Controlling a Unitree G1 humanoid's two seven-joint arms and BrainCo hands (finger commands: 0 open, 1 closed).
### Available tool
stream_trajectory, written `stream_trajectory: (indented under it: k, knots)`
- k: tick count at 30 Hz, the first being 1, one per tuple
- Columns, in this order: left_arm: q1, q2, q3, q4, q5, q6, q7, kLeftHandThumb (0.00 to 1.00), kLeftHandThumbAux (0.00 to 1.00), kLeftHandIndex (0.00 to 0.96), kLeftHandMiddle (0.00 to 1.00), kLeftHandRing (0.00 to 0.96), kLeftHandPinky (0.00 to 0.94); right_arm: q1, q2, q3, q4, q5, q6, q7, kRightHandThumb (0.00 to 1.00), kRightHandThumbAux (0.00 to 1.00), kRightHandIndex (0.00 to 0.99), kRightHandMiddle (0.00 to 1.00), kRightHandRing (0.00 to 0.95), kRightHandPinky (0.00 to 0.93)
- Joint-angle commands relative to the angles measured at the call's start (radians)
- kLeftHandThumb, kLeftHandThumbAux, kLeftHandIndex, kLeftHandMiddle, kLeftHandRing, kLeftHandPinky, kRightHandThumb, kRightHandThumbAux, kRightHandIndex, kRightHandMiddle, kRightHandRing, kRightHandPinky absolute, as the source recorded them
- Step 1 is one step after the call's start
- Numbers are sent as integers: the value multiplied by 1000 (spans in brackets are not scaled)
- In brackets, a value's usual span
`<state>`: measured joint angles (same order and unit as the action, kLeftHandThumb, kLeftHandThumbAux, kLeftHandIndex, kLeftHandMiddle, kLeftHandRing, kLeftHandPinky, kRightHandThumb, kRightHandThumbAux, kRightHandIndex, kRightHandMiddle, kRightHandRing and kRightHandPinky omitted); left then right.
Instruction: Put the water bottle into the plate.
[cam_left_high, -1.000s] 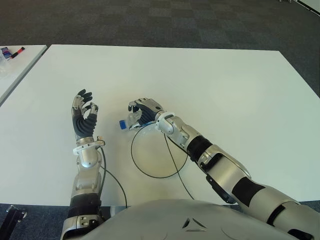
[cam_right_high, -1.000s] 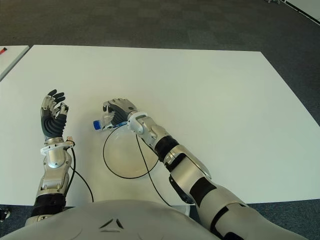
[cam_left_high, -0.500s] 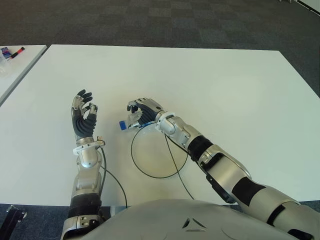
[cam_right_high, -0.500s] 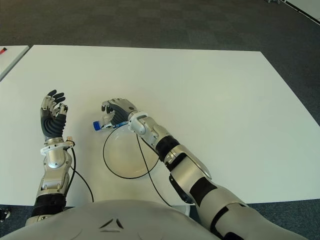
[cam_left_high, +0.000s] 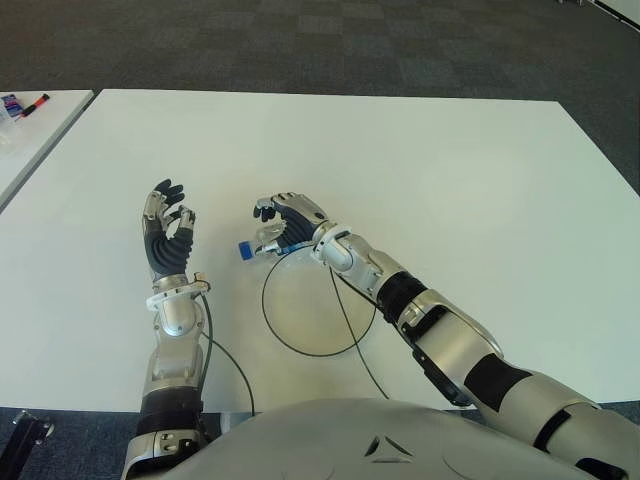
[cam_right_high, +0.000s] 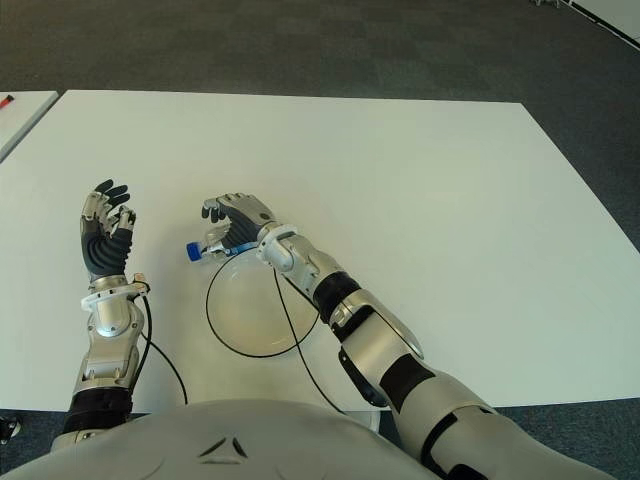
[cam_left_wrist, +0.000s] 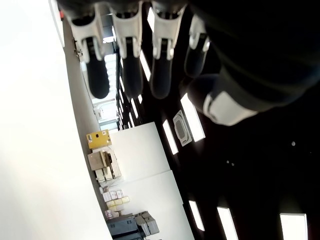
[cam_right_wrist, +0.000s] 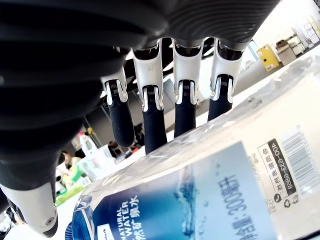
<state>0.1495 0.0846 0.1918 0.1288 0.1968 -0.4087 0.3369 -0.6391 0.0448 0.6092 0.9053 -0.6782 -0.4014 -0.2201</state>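
Note:
A clear water bottle (cam_right_wrist: 210, 190) with a blue cap (cam_left_high: 243, 249) and blue label lies on its side across the far left rim of the plate (cam_left_high: 290, 343), a pale round dish with a dark rim. The cap pokes out past the rim toward my left hand. Just above the bottle is my right hand (cam_left_high: 283, 222), its fingers (cam_right_wrist: 150, 120) curled around the bottle. My left hand (cam_left_high: 167, 235) stands upright to the left of the bottle, fingers spread, holding nothing.
The white table (cam_left_high: 450, 180) stretches far to the right and back. A black cable (cam_left_high: 345, 310) from my right arm crosses the plate. A second table with markers (cam_left_high: 30, 103) stands at the far left. Dark carpet lies beyond the far edge.
My right hand's fingers have stayed curled around the bottle, which stays lying at the plate's rim. The left hand has not moved.

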Motion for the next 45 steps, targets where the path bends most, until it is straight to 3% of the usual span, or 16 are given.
stream_trajectory:
  k: [1, 26, 30, 32, 33, 39, 45]
  knots:
    - [8, -1, 3, 15, 9, 3, 7, 653, 617, 176, 247, 254, 302, -5, -7, -1, 26, -2, -16, -17, 1000, 672, 345, 460, 504, 509]
    - [11, 4, 3, 15, 22, -3, 10, 645, 617, 182, 253, 256, 307, -2, -8, -2, 49, 7, -35, -4, 1000, 670, 357, 489, 510, 450]
    - [12, 3, 4, 13, 23, -5, 10, 644, 619, 178, 251, 254, 304, -6, -14, 2, 47, 3, -44, 8, 956, 663, 416, 453, 488, 450]
    - [12, 2, 4, 12, 24, -5, 11, 646, 620, 177, 250, 253, 302, -10, -20, 6, 43, -2, -43, 19, 947, 649, 306, 462, 445, 428]
    - [13, 2, 4, 12, 24, -5, 11, 647, 619, 175, 249, 252, 301, -11, -22, 7, 42, -4, -41, 24, 845, 626, 252, 416, 419, 411]
    - [13, -2, 6, 10, 20, -6, 12, 651, 604, 171, 243, 246, 293, -16, -41, 14, 19, -15, -22, 71, 577, 576, 112, 298, 348, 375]
    - [15, -10, 8, 6, 5, -5, 9, 643, 591, 163, 223, 230, 283, -17, -50, 12, 0, -15, 5, 113, 443, 549, 33, 202, 255, 287]
